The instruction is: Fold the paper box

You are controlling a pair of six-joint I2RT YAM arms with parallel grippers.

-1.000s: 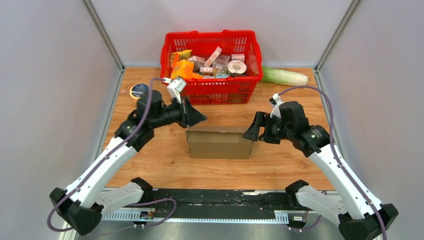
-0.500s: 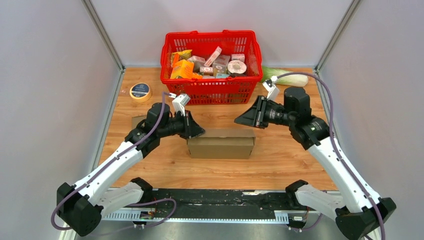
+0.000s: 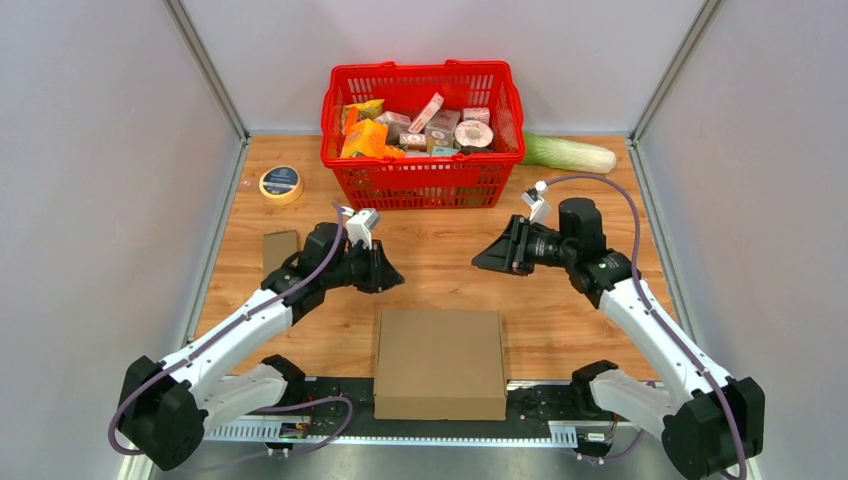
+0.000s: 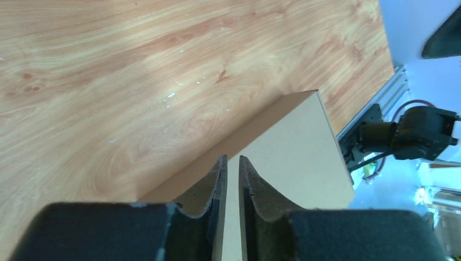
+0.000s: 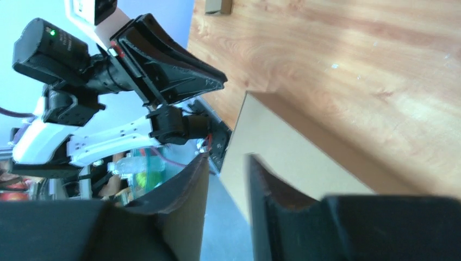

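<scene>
We see paper box (image 3: 438, 362) flat at worktop (image 3: 560, 312) near edge, front overhanging; flaps hidden from us. Left tool (image 3: 398, 281), right tool (image 3: 476, 264): both narrow gap, empty, apart from box.

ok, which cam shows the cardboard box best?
Top external: the whole cardboard box shows, lying flat at the near edge of the table. Left wrist catches just one end of it; right wrist only part of a face and an edge.
</scene>
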